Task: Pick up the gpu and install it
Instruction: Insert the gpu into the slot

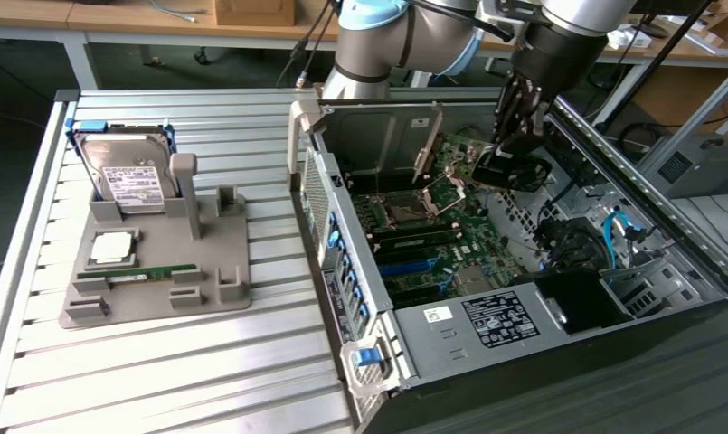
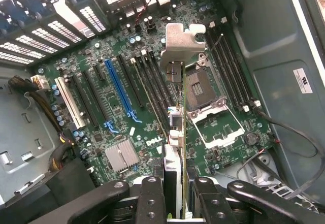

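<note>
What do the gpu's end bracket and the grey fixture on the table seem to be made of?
The gpu's end bracket: bare pale metal, probably steel; it glints and is folded. The grey fixture: matte plastic, probably; dull, even grey.

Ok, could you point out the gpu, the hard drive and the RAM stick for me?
gpu [image 2: 179, 46]: wrist view, on its pale metal end bracket.
hard drive [image 1: 131, 185]: exterior view, on its white label.
RAM stick [image 1: 153, 271]: exterior view, middle of its green board.
</note>
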`<state>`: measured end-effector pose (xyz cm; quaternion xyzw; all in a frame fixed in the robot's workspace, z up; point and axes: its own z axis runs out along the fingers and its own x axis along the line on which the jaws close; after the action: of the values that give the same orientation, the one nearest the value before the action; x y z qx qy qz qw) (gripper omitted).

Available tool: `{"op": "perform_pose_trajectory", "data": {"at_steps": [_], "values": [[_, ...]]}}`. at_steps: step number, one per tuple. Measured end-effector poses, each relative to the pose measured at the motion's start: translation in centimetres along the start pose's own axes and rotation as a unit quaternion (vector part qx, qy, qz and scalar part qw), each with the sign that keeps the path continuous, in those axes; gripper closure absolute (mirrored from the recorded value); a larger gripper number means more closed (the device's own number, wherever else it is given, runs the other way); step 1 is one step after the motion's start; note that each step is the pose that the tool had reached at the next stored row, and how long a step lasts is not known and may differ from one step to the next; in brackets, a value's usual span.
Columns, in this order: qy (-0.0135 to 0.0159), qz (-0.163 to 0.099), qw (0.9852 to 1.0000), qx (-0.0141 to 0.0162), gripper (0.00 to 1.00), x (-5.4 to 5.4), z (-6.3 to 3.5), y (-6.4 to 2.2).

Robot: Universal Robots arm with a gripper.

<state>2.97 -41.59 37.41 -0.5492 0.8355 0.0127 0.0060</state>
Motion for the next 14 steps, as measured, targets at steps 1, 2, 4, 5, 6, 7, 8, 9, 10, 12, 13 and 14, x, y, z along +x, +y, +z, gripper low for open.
{"op": "perform_pose_trajectory", "data": {"at_steps": [1, 2, 4, 5, 6, 7, 8, 9, 10, 12, 13, 14], "values": [[0.0, -0.002, 1.0, 0.0, 0.73, 0.0, 0.0, 0.0], [0.0001, -0.005, 1.0, -0.0001, 0.73, 0.0, 0.0, 0.0], [0.0002, -0.01, 1.0, -0.0002, 0.73, 0.0, 0.0, 0.0], [0.0002, -0.012, 0.9999, -0.0003, 0.73, 0.0, 0.0, 0.0], [0.0002, -0.015, 0.9999, -0.0003, 0.73, 0.0, 0.0, 0.0], [0.0003, -0.017, 0.9999, -0.0004, 0.73, 0.0, 0.0, 0.0], [0.0003, -0.019, 0.9998, -0.0005, 0.73, 0.0, 0.0, 0.0], [0.0004, -0.022, 0.9998, -0.0005, 0.73, 0.0, 0.0, 0.0], [0.0004, -0.024, 0.9997, -0.0006, 0.73, 0.0, -0.01, 0.0], [0.0004, -0.029, 0.9996, -0.0007, 0.73, 0.0, 0.0, 0.0], [0.0005, -0.031, 0.9995, -0.0007, 0.73, 0.0, 0.0, 0.0], [0.0005, -0.034, 0.9994, -0.0008, 0.73, 0.0, 0.0, 0.0]]}}
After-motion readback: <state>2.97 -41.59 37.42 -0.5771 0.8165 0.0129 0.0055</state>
